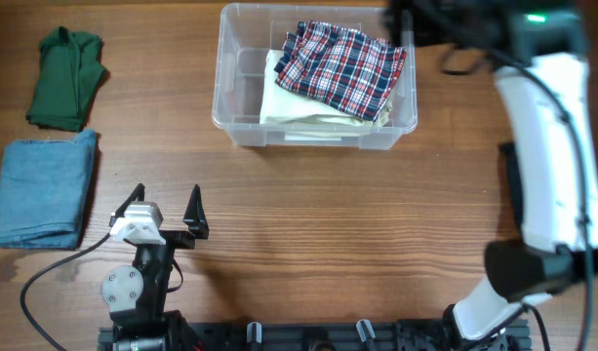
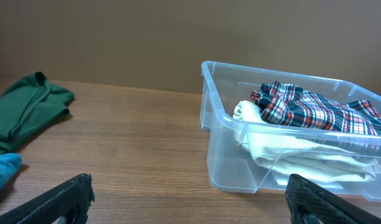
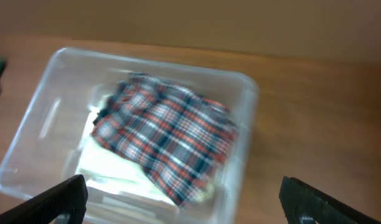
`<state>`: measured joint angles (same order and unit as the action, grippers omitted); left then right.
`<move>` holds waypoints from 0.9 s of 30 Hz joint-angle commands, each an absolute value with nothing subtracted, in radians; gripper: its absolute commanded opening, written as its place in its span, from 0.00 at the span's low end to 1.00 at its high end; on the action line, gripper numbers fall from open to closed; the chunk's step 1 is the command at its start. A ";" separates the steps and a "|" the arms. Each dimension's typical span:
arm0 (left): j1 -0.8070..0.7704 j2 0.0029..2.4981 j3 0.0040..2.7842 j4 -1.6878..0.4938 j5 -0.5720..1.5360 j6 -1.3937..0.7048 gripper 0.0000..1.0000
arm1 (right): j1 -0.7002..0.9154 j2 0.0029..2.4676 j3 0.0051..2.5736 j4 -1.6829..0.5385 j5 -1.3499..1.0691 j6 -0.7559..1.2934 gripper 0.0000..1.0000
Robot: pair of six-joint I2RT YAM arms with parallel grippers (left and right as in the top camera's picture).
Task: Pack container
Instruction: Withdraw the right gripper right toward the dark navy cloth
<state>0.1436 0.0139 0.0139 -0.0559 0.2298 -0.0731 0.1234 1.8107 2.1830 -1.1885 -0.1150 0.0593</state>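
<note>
Warm brown wood runs the whole tabletop (image 1: 328, 224), and at its far edge stands the container (image 1: 227, 109), clear plastic, already part filled. A cream folded garment (image 1: 287, 105) lies on its floor and a plaid one (image 1: 343, 66) rests on top, rumpled and pushed toward the right-hand wall.

The right gripper (image 3: 182, 185) hangs over the bin with its fingers spread wide and nothing between them. From where I stand it looks done with the plaid piece, so the sensible thing is to lift straight up before swinging away; a sideways exit could catch the loose cloth or nudge the rim.

Two pieces on the left are not yet packed. The green garment (image 1: 66, 78) and the blue garment (image 1: 45, 190) lie well to the left, the green one farther back. The left gripper (image 1: 166, 197) sits low near the front edge, also spread wide and empty, and it is the nearer arm to both.

I'd send it to the blue one first. Come down on a folded edge rather than the middle, pinch through all the layers so the fold holds, and carry it high enough to clear the container wall. The free floor is on the left side of the bin — that is where it should land flat.
</note>
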 commanded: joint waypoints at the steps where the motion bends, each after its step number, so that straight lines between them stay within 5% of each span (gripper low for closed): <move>1: 0.148 0.007 0.006 -0.056 0.220 -0.086 1.00 | 0.031 1.731 2.182 -1.269 -0.128 0.161 1.00; 12: 0.148 0.007 0.006 -0.056 0.220 -0.086 1.00 | -0.373 1.664 2.178 -1.599 -0.124 0.164 1.00; 27: 0.148 0.007 0.006 -0.056 0.220 -0.086 1.00 | -0.703 1.679 1.926 -1.500 0.013 0.223 1.00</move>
